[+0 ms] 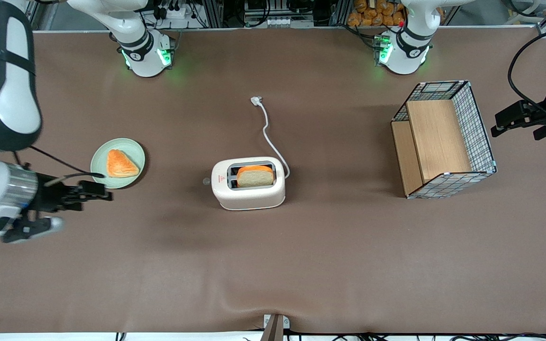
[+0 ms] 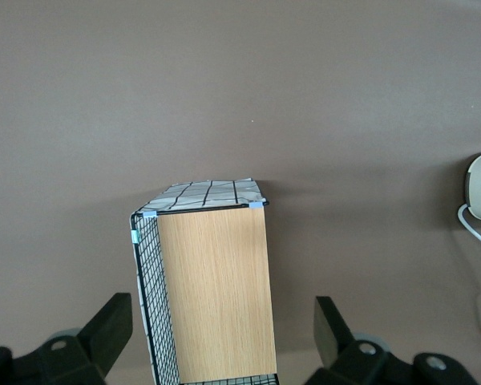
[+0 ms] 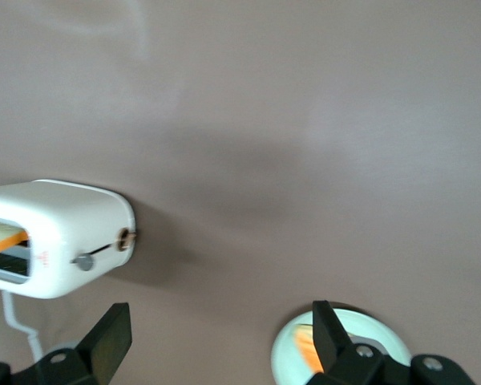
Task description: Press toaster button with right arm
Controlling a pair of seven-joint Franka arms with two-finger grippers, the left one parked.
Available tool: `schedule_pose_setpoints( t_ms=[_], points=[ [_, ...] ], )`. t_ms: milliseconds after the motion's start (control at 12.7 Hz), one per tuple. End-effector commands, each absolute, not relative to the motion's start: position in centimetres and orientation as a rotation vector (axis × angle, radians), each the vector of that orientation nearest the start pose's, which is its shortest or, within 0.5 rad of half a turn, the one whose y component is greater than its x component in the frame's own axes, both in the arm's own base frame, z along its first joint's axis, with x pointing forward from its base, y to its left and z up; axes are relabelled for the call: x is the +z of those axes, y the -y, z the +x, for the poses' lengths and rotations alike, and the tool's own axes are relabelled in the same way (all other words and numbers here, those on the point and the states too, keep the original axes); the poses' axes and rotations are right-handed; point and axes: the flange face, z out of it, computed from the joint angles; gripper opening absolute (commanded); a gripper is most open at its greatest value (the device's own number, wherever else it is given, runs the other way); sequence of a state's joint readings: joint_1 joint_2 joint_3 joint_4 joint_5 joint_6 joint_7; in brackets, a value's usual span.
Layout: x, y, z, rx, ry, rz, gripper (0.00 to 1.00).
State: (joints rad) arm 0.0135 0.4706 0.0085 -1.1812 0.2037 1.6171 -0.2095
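Observation:
The white toaster [image 1: 248,189] [image 3: 56,233] stands mid-table with a bread slice [image 1: 255,176] in one slot. Its small grey button [image 1: 205,180] [image 3: 83,261] sticks out of the end face that looks toward the working arm's end of the table. The right arm's gripper [image 1: 104,192] [image 3: 220,341] hovers over the near rim of a green plate [image 1: 133,149] [image 3: 385,337], well short of the toaster. It is open, fingers wide apart with nothing between them. The end face and button show in the right wrist view.
A triangular toast piece [image 1: 121,164] lies on the plate. The toaster's white cord [image 1: 268,135] runs away from the front camera to a plug [image 1: 256,100]. A wire basket with wooden panels [image 1: 443,137] [image 2: 212,297] stands toward the parked arm's end.

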Motion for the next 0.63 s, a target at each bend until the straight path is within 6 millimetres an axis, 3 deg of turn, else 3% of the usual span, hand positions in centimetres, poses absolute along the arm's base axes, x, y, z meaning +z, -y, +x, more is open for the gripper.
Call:
schedule_pose_setpoints(
  t_ms=[0,79,237,395,553],
  points=[
    [59.3,-3.3,64.9,0.012,0.362,-2.969,1.00],
    [61.5,-3.4,63.2,0.034,0.354,-2.982,1.00],
    [64.8,-2.4,59.9,0.065,0.168,-3.019,1.00],
    [67.2,-3.1,56.1,0.129,0.029,-3.066,1.00],
    [67.9,-3.6,53.2,0.126,0.031,-3.129,1.00]
  ],
)
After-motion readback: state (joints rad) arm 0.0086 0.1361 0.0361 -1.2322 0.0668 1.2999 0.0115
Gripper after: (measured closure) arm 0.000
